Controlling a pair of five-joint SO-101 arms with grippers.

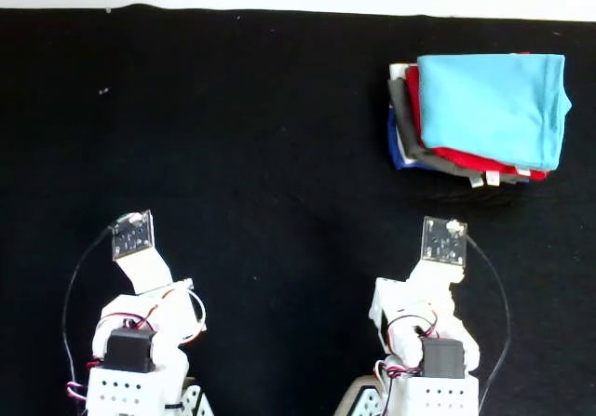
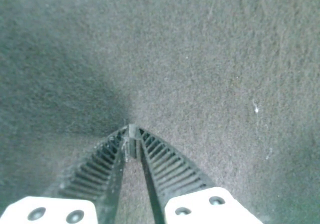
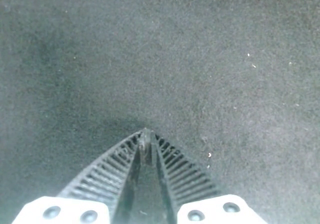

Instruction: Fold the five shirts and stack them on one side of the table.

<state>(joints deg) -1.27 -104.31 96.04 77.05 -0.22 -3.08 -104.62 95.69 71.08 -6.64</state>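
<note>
Starting at the jaws: left gripper (image 2: 131,132) is pressed together, tips meeting, nothing btwn them. Its ribbed black fingers (image 2: 167,164) make a narrow wedge pointing down at the black cloth (image 2: 200,58); can't tell if the tips touch it. Right gripper (image 3: 145,135) is the same: jaws closed tip to tip, empty, ribbed fingers (image 3: 107,171) angled in over the cloth, w/ a few pale lint specks nearby.

High view: two arms are folded back at the near edge of the table, well apart, each w/ a small camera board tilted up. One arm (image 1: 140,314) sits toward the view's left, the other arm (image 1: 424,328) toward its right. Wrist views give no cue as to which is which.

Shirts: all in one stack (image 1: 480,123) on the far part of the table, toward the view's right edge and just beyond the arm on that side. Top to bottom as edges show:
- light blue shirt (image 1: 494,109), folded, covers most of the pile
- red shirt (image 1: 413,90), peeking out on the side toward mid-table and along the near edge
- dark grey shirt (image 1: 401,109)
- white shirt (image 1: 399,70), only a sliver
- dark blue shirt (image 1: 395,151), lowest edge seen

Layers are offset, not flush. Stack rests flat on the cloth.
</note>
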